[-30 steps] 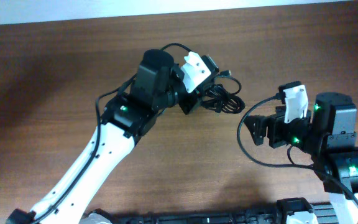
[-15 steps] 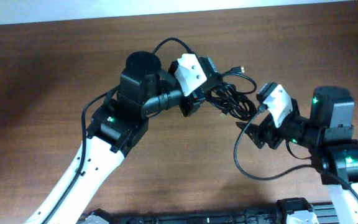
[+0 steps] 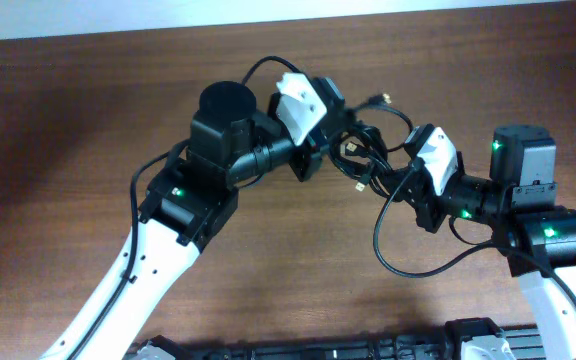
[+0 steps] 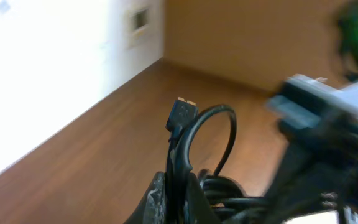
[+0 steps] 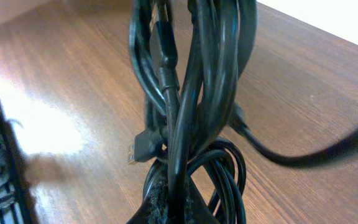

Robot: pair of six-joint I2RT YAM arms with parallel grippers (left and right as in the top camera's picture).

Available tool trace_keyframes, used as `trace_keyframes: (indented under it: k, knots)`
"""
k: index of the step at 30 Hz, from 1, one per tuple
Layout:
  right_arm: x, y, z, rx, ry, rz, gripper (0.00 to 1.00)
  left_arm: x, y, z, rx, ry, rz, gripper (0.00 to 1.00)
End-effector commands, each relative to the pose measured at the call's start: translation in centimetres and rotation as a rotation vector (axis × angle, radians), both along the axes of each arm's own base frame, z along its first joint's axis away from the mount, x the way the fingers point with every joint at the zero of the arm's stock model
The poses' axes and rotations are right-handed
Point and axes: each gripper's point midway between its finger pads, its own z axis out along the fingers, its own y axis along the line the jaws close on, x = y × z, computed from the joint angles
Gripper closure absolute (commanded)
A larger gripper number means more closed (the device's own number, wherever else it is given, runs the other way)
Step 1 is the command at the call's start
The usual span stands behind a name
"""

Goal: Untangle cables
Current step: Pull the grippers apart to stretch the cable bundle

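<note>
The cables [image 3: 364, 152] are a knotted bundle of thin black cords held up between my two grippers at the table's far middle. My left gripper [image 3: 330, 148] is shut on a strand at the bundle's left side. In the left wrist view, that strand [image 4: 180, 155] rises from the shut left gripper [image 4: 178, 202] to a small plug [image 4: 182, 113]. My right gripper [image 3: 394, 178] is shut on the bundle's right side. In the right wrist view, one cord [image 5: 174, 124] is pinched in the right gripper [image 5: 178, 200], with loops beside it. A light-tipped plug [image 3: 379, 98] sticks out at the top.
The brown wooden table [image 3: 78, 120] runs to a white strip [image 3: 268, 12] at the far edge. A thicker black wire [image 3: 408, 265] loops from my right arm over the table. A black ridged unit [image 3: 318, 350] lies along the near edge.
My right gripper moved left to the bundle and shut on a cord. My left gripper, still shut, carried the bundle slightly farther back and to the right.
</note>
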Motion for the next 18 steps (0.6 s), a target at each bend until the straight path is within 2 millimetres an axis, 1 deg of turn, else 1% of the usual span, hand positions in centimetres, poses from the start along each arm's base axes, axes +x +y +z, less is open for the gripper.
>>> trace_keyframes:
  k: [1,3,4,7,9,10,12,13,14,15,16,18]
  knots:
    - [-0.7,1.0,1.7,0.088,0.002,0.051,0.96,4.4,5.4,-0.2,-0.027,0.137,0.463,1.0]
    - [-1.6,2.0,2.6,0.153,0.004,0.118,0.96,5.3,7.7,-1.6,-0.013,0.202,0.627,1.0]
    - [-2.0,2.3,3.0,0.178,0.004,0.144,0.96,5.4,8.1,-1.9,-0.009,0.213,0.654,1.0]
    - [-2.4,2.5,3.4,0.198,-0.001,0.164,0.96,5.1,8.4,-2.8,0.022,0.235,0.659,1.0]
    - [-2.7,2.5,4.0,0.2,-0.024,0.16,0.96,4.7,8.6,-3.7,0.057,0.264,0.661,1.0]
    - [-2.2,2.3,4.6,0.216,-0.023,0.12,0.96,4.3,8.7,-4.5,0.083,0.289,0.653,1.0]
    - [-0.9,1.5,4.9,0.214,-0.008,0.006,0.96,3.6,8.4,-5.3,0.109,0.32,0.622,1.0]
    - [-0.3,0.9,5.1,0.212,-0.009,-0.052,0.96,3.1,8.2,-5.9,0.126,0.349,0.597,0.97]
    - [-0.1,0.7,5.3,0.213,-0.014,-0.075,0.96,2.5,8.0,-6.5,0.16,0.356,0.561,0.76]
    - [-0.1,0.7,5.6,0.214,-0.026,-0.078,0.96,1.9,7.7,-7.0,0.206,0.344,0.508,0.26]
    - [-0.2,0.7,5.9,0.215,-0.037,-0.077,0.96,1.4,7.7,-7.5,0.25,0.333,0.471,0.01]
    - [-0.5,0.7,6.2,0.215,-0.05,-0.076,0.96,1.0,7.9,-8.0,0.31,0.305,0.442,0.01]
